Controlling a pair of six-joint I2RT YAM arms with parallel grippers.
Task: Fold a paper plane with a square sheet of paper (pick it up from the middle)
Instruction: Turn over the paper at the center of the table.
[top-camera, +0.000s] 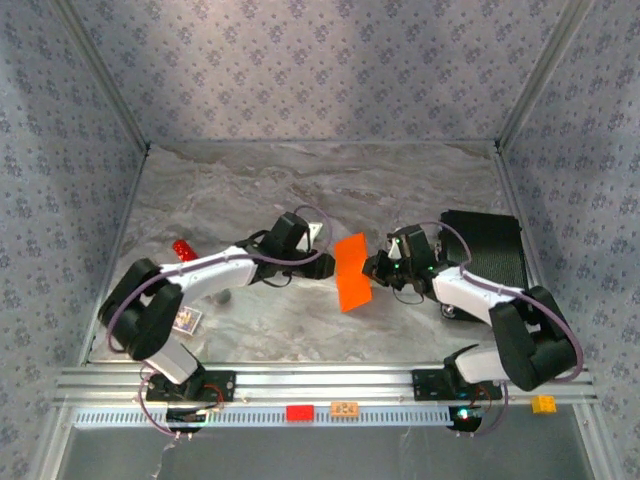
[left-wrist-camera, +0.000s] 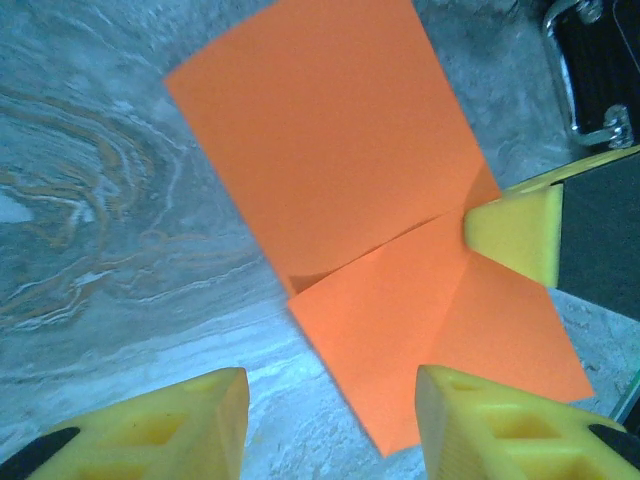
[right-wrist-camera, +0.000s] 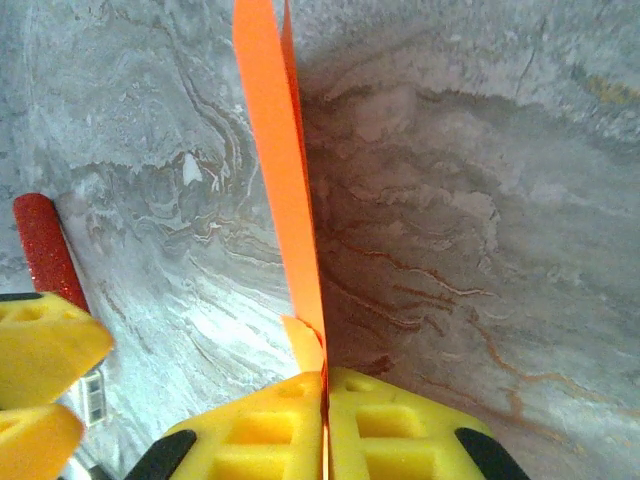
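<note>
The square sheet of paper (top-camera: 352, 272) is bright orange and hangs above the marble table between my two grippers, with a folded flap across it (left-wrist-camera: 400, 310). My right gripper (right-wrist-camera: 325, 385) is shut on its right edge, so the sheet (right-wrist-camera: 285, 180) runs edge-on away from the fingers. One of its yellow fingertips (left-wrist-camera: 515, 235) presses on the paper's edge in the left wrist view. My left gripper (left-wrist-camera: 330, 420) is open, its fingers wide apart just short of the sheet's lower corner. Nothing sits between them. From above, it (top-camera: 325, 265) stands at the sheet's left side.
A red cylinder (top-camera: 182, 248) lies at the left behind the left arm. A black tray (top-camera: 485, 250) sits at the right, behind the right arm. A small white printed card (top-camera: 188, 320) lies near the left base. Small blocks (top-camera: 299, 412) rest on the front rail.
</note>
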